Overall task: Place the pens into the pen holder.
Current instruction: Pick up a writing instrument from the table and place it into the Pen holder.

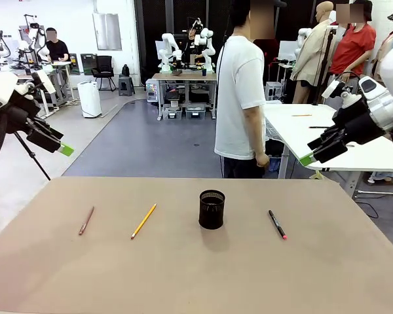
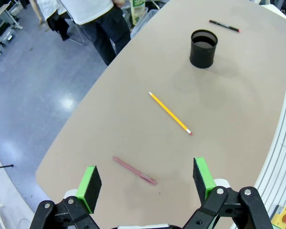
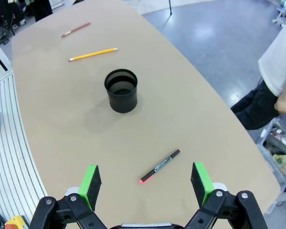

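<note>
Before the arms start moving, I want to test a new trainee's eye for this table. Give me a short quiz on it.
1. True or false: the yellow pencil, the reddish-brown pen and the black marker all lie flat on the table, none in the pen holder.
2. Which one lies on the robot's right of the pen holder? A the yellow pencil; B the reddish-brown pen; C the black marker.
3. Fill in: the left gripper and the right gripper both hang above the table with jaws ____ and hold nothing.
Key: 1 true; 2 C; 3 open.
</note>
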You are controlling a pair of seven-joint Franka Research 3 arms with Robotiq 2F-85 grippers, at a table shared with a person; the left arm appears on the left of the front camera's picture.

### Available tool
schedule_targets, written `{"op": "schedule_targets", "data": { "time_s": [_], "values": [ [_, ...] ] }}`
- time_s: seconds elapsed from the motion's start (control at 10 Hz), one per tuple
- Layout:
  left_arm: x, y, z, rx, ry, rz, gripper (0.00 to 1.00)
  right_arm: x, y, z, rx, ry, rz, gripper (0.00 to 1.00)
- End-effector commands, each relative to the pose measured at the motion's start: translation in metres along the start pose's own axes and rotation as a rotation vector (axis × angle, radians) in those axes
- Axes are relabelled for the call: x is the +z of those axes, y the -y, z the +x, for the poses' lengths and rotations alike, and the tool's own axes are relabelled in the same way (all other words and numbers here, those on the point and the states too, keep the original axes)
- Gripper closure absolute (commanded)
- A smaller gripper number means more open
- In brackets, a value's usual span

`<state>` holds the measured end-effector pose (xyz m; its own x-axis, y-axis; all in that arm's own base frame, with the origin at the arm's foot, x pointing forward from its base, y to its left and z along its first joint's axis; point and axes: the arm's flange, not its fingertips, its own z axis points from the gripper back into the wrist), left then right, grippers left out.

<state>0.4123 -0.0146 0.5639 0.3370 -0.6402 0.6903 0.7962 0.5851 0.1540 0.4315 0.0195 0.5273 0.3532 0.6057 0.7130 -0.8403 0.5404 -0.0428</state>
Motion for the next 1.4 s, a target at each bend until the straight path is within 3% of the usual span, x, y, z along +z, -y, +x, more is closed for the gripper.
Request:
{"op": "schedule_targets", "data": {
  "time_s": [0.0, 1.3],
  "values": [
    [0.0007, 0.0009, -0.0008, 0.0, 0.002, 0.001, 0.0, 0.0007, 0.0009, 0.0002, 0.0, 0.024, 0.011, 0.0],
    [0.0007, 0.0009, -0.0008, 0.0, 0.002, 0.001, 0.0, 0.0007, 0.0009, 0.0002, 0.0, 0.024, 0.011, 0.0]
  ]
}}
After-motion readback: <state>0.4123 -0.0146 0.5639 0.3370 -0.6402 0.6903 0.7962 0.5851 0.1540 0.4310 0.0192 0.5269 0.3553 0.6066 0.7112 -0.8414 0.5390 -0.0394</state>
